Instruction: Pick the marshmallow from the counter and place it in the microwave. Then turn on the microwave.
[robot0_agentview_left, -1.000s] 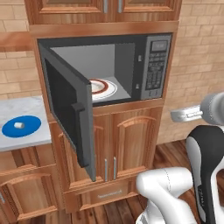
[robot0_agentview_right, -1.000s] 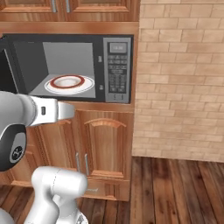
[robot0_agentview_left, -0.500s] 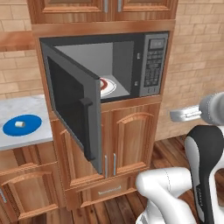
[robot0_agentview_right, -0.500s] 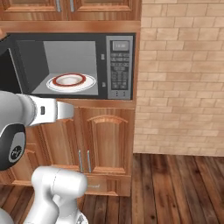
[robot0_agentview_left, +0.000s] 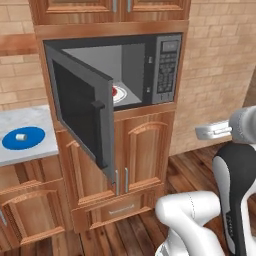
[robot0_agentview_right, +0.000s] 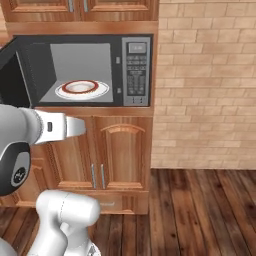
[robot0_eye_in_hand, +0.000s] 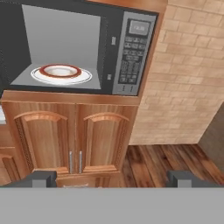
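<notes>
The marshmallow (robot0_agentview_left: 20, 136) is a tiny white stub lying on a round blue plate (robot0_agentview_left: 30, 140) on the marble counter (robot0_agentview_left: 25, 155), far left in the left base view. The microwave (robot0_agentview_left: 167, 70) (robot0_agentview_right: 136, 70) (robot0_eye_in_hand: 131, 57) stands open, its dark door (robot0_agentview_left: 82, 110) swung out to the left. Inside sits the white red-rimmed plate (robot0_agentview_right: 81, 89) (robot0_eye_in_hand: 60, 72) (robot0_agentview_left: 119, 93) with nothing on it. My gripper (robot0_eye_in_hand: 113, 179) (robot0_agentview_left: 202, 132) (robot0_agentview_right: 80, 126) hangs well back from the microwave, at cabinet-top height, open and holding nothing. It is far from the marshmallow.
Brown wooden cabinet doors (robot0_eye_in_hand: 74, 131) (robot0_agentview_right: 107, 150) sit under the microwave. A brick wall (robot0_agentview_right: 205, 85) runs to the right of it. Wooden floor (robot0_agentview_right: 200, 210) lies in front. The open door juts out between the counter and the microwave cavity.
Both base views have shifted as a whole, so the base has moved; the door now hides more of the cavity in the left view. The arm keeps its pose.
</notes>
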